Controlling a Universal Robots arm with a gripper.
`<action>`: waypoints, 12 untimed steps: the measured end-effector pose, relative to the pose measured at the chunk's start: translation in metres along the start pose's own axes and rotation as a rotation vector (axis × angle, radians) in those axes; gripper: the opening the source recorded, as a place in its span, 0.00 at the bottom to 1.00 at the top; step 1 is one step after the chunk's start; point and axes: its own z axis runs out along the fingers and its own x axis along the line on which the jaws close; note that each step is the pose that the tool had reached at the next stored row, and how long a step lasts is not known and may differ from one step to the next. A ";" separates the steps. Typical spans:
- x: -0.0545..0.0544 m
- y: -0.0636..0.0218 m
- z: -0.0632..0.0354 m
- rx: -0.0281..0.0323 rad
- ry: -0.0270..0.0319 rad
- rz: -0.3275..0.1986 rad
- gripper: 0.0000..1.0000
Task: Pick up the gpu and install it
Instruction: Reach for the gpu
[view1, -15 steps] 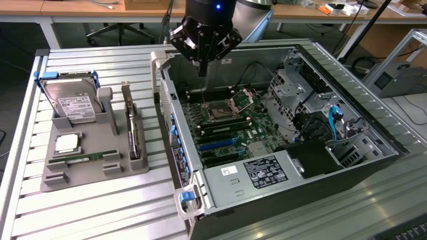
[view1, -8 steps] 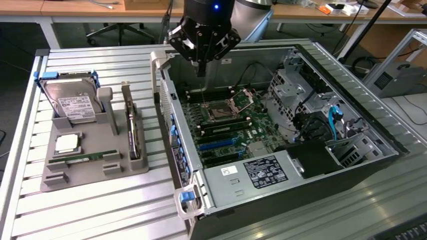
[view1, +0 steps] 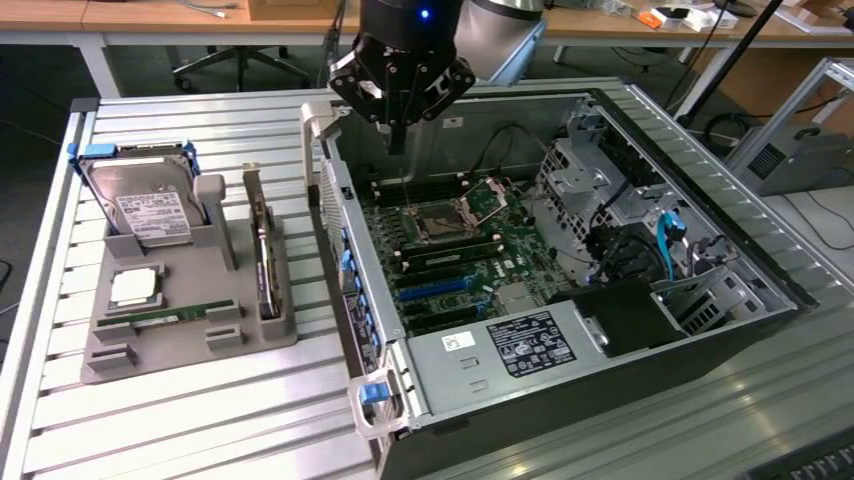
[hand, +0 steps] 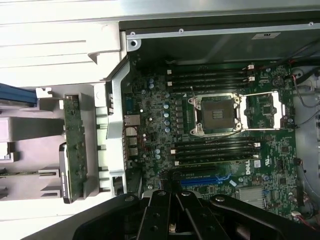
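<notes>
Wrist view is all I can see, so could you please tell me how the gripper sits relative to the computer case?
Observer: The gripper hangs shut and empty above the open computer case, over its far corner on the exterior view's left.
Operator: Thank you. Is it near the gpu?
Observer: No, the gpu stands on edge in a grey tray beside the case, at the exterior view's left, untouched.
Operator: Is anything else in that tray?
Observer: A hard drive with a white label stands at its far end.
</notes>
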 end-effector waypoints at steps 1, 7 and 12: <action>0.001 0.0000 0.0000 0.0000 0.0000 0.000 0.11; 0.005 -0.0004 0.0002 0.0000 0.0000 0.000 0.11; 0.008 -0.0006 0.0004 -0.0001 0.0000 0.000 0.11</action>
